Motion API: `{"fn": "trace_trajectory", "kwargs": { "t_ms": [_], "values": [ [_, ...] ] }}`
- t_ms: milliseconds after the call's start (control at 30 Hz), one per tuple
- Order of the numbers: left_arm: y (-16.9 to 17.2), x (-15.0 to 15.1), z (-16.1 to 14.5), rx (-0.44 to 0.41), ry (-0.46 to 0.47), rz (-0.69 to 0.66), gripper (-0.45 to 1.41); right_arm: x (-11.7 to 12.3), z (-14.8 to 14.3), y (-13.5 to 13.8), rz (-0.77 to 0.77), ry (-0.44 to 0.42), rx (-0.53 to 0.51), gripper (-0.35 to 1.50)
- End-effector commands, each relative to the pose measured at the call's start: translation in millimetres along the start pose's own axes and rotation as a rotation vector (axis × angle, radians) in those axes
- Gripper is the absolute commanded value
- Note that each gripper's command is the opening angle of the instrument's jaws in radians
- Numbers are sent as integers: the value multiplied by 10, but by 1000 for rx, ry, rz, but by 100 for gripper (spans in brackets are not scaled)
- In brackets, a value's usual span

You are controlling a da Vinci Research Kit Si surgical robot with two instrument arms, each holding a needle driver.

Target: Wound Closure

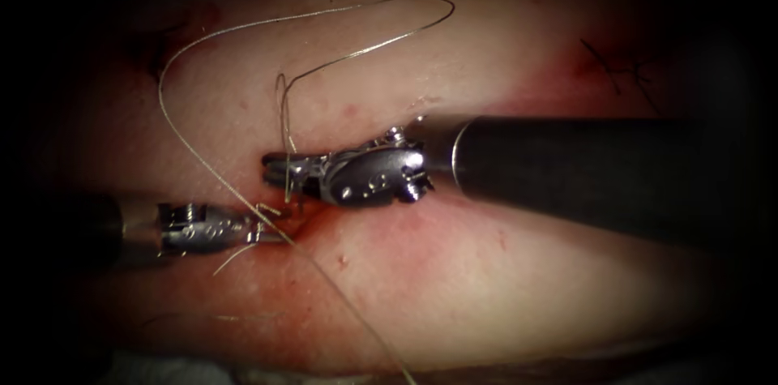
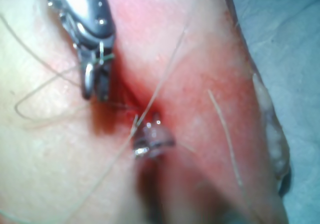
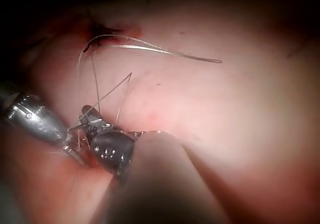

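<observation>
The cut [image 1: 318,220] runs across the tissue [image 1: 486,288], wet with red fluid. My right tool [image 1: 277,167] comes in from the right with its jaws shut on the thread [image 1: 243,28] just above the cut. Two strands rise from the jaws into a wide loop over the upper tissue. The left tool [image 1: 272,231] lies at the cut's left end, its jaws shut on a short piece of thread whose tail [image 1: 231,259] trails below. In the left wrist view the left tool [image 2: 150,140] sits at the cut with the right tool [image 2: 94,82] close by. The right wrist view has the right tool [image 3: 89,113] holding strands.
One long strand [image 1: 365,316] runs from the cut to the tissue's lower edge. A dark older stitch [image 1: 617,69] sits at the upper right and a dark red patch [image 1: 158,49] at the upper left. The right shaft [image 1: 583,174] crosses the tissue's right half.
</observation>
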Motion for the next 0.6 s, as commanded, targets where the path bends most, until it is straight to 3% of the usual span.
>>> {"fn": "trace_trajectory", "kwargs": {
  "t_ms": [33, 200, 600],
  "values": [
    [5, -2, 9, -3, 1, -7, 31, -3, 12, -12, -4, 0, 13, -35],
    [5, -2, 8, -3, 1, -12, 29, -4, 15, -24, -21, 0, 33, -35],
    [8, -6, 7, 1, -1, -20, 24, -5, 12, -19, 60, -25, 52, -35]
  ]
}}
